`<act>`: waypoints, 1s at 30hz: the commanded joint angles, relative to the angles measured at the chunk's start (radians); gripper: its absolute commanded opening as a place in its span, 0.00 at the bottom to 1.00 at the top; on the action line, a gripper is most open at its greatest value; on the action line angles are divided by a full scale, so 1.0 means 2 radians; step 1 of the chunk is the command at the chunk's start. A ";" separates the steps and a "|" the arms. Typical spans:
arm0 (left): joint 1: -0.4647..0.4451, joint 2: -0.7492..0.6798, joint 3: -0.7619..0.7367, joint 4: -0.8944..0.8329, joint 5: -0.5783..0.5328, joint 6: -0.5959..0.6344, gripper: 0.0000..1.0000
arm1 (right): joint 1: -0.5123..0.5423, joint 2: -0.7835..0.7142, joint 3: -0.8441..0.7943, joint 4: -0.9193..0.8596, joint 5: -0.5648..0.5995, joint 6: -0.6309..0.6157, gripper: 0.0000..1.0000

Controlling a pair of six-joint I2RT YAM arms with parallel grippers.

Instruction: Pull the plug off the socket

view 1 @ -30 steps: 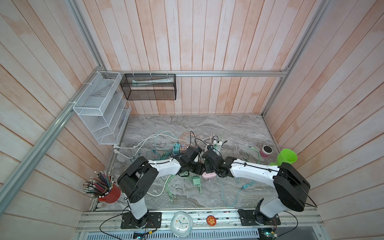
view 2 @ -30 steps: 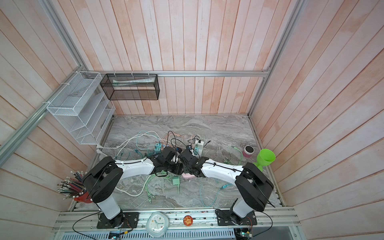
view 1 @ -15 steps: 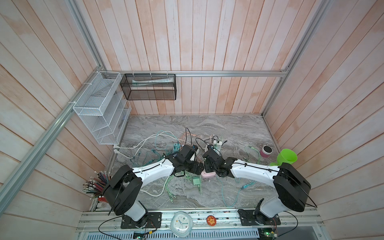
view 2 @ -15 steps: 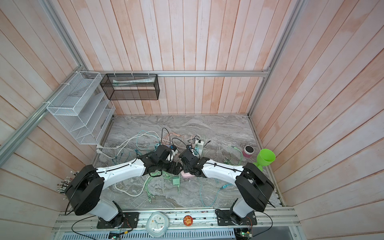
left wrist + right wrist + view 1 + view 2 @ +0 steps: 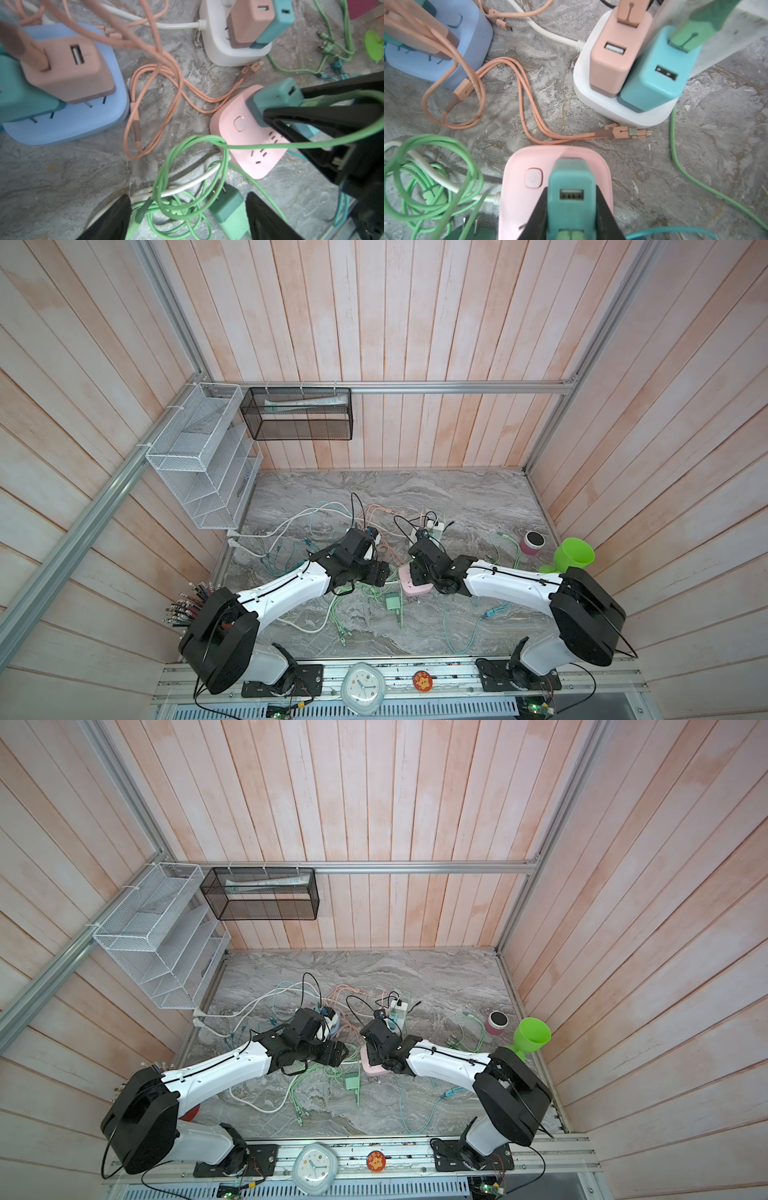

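Pincer, right (image 5: 572, 207): mine, clamped on the teal plug (image 5: 571, 178), one finger on each side face, the USB port showing between them. I judge the grip is on the flat sides so the pull can run straight away from the socket face without twisting the prongs.

Teal plug: seated in the pink socket block (image 5: 515, 199). No prongs show, so I reckon it is not yet out. The block lies flat on the marble table (image 5: 550, 87), near the middle front in both top views.

Pincer, left (image 5: 191, 216): mine, gaping wide, holding nothing. It hovers over a loose green charger (image 5: 226, 205) lying on its side just beside the pink block. It is probably placed to press that light block down during the pull.

Socket blocks: three, namely pink, blue (image 5: 68, 124) and white (image 5: 218, 47).

Chargers: six. One teal in pink; one pink and one teal in blue; one pink and one light blue in white; one green, loose.

Cables: pink, green, white and teal, tangled; no count possible.
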State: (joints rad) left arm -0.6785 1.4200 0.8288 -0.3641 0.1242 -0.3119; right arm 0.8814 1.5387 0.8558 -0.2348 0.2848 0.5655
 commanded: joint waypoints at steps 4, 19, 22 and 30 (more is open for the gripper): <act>-0.001 0.028 -0.010 -0.010 0.007 0.028 0.83 | -0.004 0.006 0.014 0.000 -0.005 -0.010 0.00; -0.001 0.106 0.010 0.015 0.006 0.049 0.75 | -0.009 0.011 0.028 -0.011 -0.006 -0.018 0.00; -0.001 0.114 0.016 0.019 0.009 0.050 0.75 | -0.010 0.014 0.031 -0.007 -0.012 -0.021 0.00; -0.001 0.081 0.009 0.021 0.011 0.033 0.78 | -0.011 0.026 0.036 -0.014 0.001 -0.024 0.00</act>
State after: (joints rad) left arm -0.6781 1.6264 0.8646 -0.3470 0.1261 -0.2298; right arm 0.8631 1.5738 0.9016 -0.2623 0.2745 0.5217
